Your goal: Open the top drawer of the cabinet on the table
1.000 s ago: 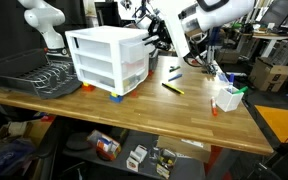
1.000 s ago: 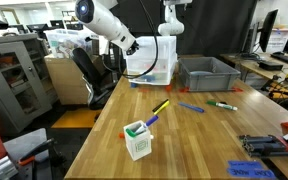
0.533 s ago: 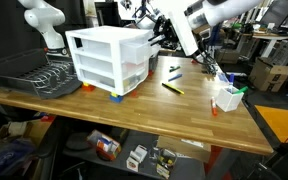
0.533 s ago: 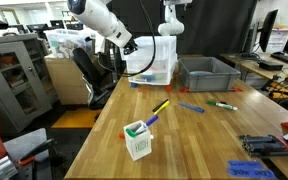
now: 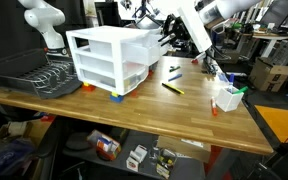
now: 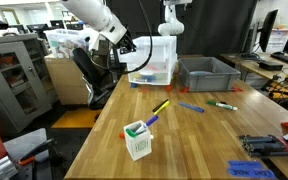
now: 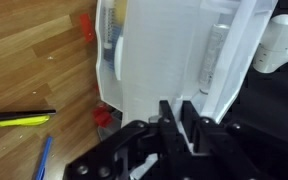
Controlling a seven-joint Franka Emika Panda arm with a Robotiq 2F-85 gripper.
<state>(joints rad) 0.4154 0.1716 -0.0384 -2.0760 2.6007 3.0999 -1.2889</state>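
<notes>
Wrist view puts the pincer close up to the front of the cabinet on the table; whether its dark fingers are closed on anything I cannot tell. The top drawer, just ahead of the pincer, looks light, thin and slick, likely best hooked under its front lip; that lip is hidden behind the fingers and blurred

White cup: upright, with a green-capped marker standing in it.
Yellow pen: flat, near the white cup.
Blue pen: flat, beyond the white cup, just beside the yellow pen.
Green marker: flat, farther from the white cup than the blue pen.
Dish rack: black wire, well apart from the white cup.
Cardboard box: behind the white cup.
</notes>
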